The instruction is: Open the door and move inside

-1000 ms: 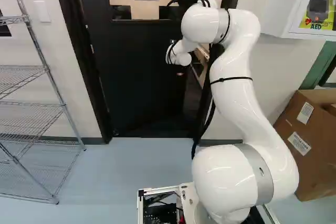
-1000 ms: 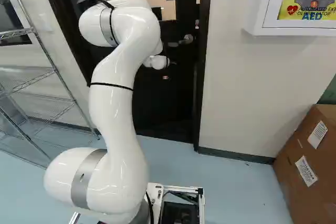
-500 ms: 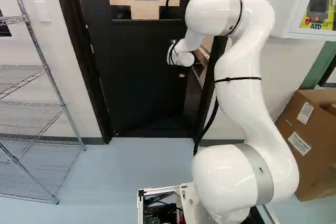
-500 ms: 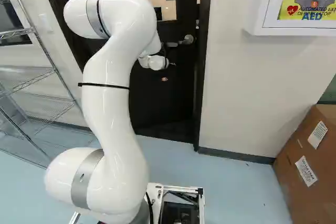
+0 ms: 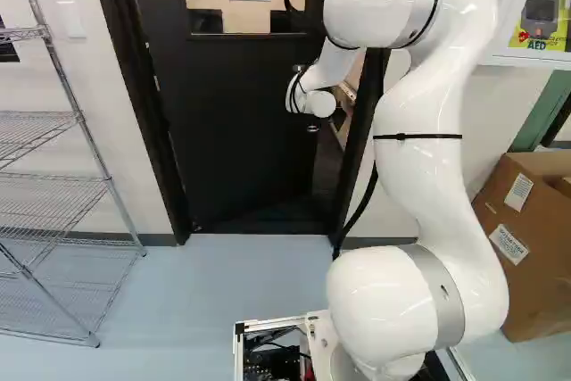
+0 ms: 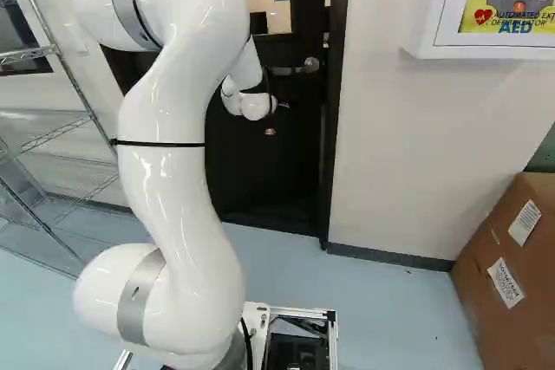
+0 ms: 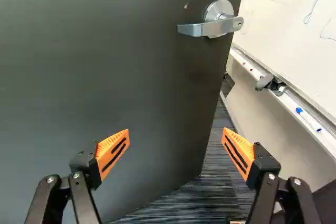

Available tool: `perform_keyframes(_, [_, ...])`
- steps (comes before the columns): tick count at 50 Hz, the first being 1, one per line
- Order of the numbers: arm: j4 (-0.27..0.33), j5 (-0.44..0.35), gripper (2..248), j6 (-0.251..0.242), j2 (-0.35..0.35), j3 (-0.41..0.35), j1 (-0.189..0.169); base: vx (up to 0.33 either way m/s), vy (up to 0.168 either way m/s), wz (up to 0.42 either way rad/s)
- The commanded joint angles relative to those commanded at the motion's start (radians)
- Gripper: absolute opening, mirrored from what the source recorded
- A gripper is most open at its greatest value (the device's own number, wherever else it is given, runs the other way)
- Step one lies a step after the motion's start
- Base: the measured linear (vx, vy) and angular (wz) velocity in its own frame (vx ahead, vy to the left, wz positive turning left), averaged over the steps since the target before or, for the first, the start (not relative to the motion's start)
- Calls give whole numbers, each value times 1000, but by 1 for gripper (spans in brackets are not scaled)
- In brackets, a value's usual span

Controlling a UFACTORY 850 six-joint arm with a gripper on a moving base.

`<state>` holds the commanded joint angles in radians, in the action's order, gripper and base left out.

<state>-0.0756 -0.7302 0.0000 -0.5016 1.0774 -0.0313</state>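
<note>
The black door (image 5: 241, 122) stands ajar in its dark frame, its silver lever handle (image 7: 210, 27) ahead of the end effector (image 6: 277, 118), whose fingers are spread apart with nothing between them. Through the gap show dark striped carpet (image 7: 210, 198) and a whiteboard (image 7: 289, 14) with a marker tray. Pale blue floor (image 5: 241, 283) lies this side, wire shelving (image 5: 53, 180) at the left of the left base view.

See wire shelving (image 5: 53, 186) left, cardboard box (image 6: 520, 318) and wall cabinet (image 6: 486, 51) right in both base views — plus whiteboard (image 7: 289, 35) in wrist view.
</note>
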Motion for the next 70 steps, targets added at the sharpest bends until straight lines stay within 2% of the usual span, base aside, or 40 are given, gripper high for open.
perform_keyframes(16, [11, -34, 247, 0, 75, -95, -1, 0, 0, 0])
perform_keyframes(48, [12, -36, 247, 0, 225, -277, -4, 0, 0, 0])
perform_keyframes(70, [45, -36, 247, 0, 332, -399, 7, 0, 0, 0])
